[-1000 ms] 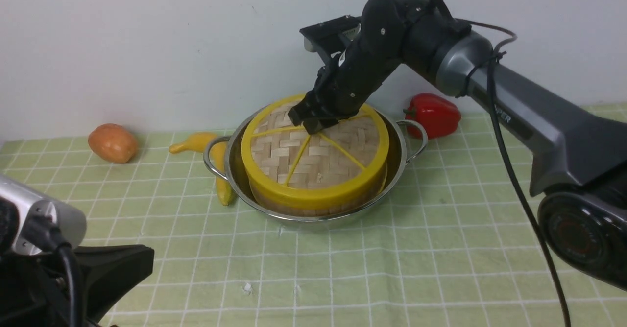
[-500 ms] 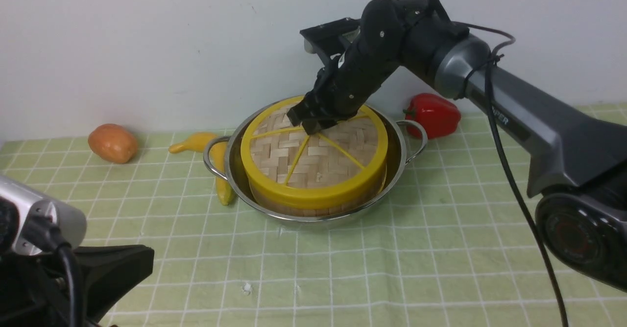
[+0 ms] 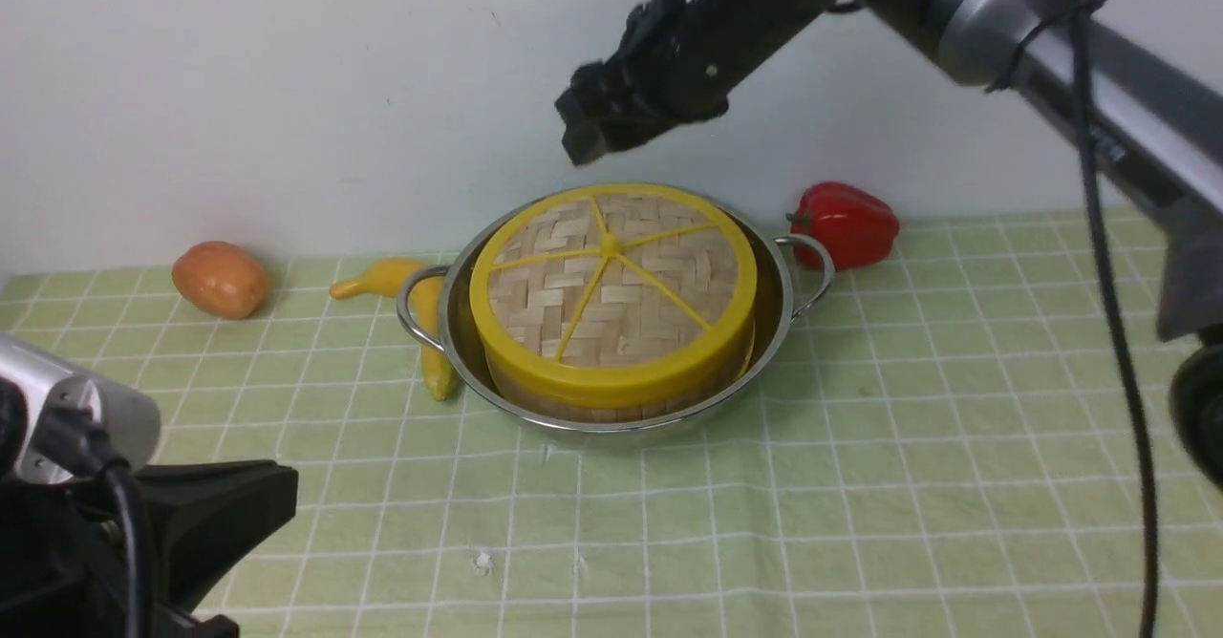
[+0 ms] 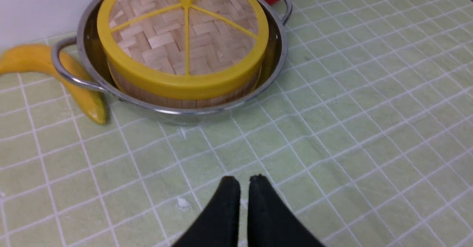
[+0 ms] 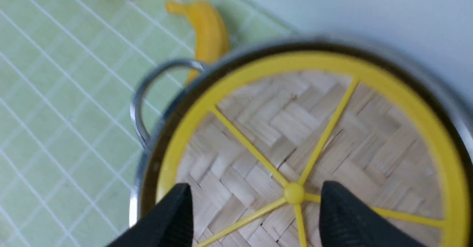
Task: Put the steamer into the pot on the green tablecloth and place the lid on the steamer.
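Front view is showing the right pincer (image 3: 594, 132) hanging wide open and empty above the lid (image 3: 612, 289), needing a straight lift away.

Front view: set high on the robot's own side between the arms, facing forward across the green tablecloth (image 3: 860, 485) to the wall. Left wrist view: well above the cloth, looking over its gripper's tips at the pot (image 4: 279, 51). Right wrist view: close above, looking steeply down on the lid (image 5: 295, 128). All three share pot, lid and banana (image 3: 435, 366).
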### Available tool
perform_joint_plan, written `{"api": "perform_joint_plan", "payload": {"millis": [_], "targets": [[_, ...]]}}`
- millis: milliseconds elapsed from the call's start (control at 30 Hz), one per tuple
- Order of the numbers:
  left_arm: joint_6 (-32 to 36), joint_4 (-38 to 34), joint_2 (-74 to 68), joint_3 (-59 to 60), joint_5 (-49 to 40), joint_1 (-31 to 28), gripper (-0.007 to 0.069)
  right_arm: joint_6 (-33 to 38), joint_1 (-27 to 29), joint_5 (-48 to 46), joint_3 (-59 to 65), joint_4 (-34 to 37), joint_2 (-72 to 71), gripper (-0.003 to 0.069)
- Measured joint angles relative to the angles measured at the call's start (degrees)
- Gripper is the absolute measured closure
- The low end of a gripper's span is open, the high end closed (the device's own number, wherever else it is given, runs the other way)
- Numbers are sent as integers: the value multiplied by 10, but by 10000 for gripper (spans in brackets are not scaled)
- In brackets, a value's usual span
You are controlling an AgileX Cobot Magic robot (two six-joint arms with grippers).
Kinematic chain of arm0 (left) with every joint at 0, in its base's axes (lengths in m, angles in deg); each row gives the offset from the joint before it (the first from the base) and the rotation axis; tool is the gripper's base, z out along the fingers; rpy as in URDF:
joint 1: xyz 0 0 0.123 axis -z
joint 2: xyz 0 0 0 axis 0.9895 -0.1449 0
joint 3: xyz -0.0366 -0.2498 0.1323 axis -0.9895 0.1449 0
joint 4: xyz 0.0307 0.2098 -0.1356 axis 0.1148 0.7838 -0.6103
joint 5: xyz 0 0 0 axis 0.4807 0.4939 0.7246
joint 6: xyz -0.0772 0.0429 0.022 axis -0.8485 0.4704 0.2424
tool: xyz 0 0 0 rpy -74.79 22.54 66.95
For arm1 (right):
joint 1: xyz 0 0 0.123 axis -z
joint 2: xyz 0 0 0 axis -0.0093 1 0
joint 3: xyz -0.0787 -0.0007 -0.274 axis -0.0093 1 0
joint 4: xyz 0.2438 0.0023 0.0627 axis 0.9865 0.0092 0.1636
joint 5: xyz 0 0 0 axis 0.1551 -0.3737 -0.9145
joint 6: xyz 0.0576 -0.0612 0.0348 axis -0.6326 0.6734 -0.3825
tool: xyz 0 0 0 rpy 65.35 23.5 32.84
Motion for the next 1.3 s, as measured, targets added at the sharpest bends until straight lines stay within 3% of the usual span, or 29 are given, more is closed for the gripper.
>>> {"api": "perform_joint_plan", "payload": {"millis": [200, 367, 500, 567, 633, 667, 700, 800, 933, 1067, 1300], "targets": [[0, 0, 0, 0, 82, 0, 581, -11, 25, 1, 11, -41, -124, 206], [0, 0, 0, 0, 152, 0, 571, -23, 42, 5, 98, -87, -273, 286], [0, 0, 0, 0, 170, 0, 560, -23, 49, 5, 298, -122, -435, 482], [0, 0, 0, 0, 170, 0, 560, -22, 49, 11, 366, -123, -473, 526], [0, 0, 0, 0, 164, 0, 560, -18, 49, 93, 532, -120, -553, 633], [0, 0, 0, 0, 163, 0, 560, -17, 49, 102, 546, -119, -559, 646], [0, 0, 0, 0, 158, 0, 554, -17, 49, 172, 640, -113, -600, 669], [0, -1, 0, 0, 146, 0, 549, -19, 49, 345, 859, -108, -689, 675], [0, -1, 0, 0, 145, 0, 541, -34, 49, 476, 1033, -100, -736, 675], [0, -1, 0, 0, 145, 0, 539, -34, 49, 526, 1098, -96, -751, 675], [0, -1, 0, 0, 145, 0, 529, -38, 49, 549, 1101, -93, -754, 661]]}}
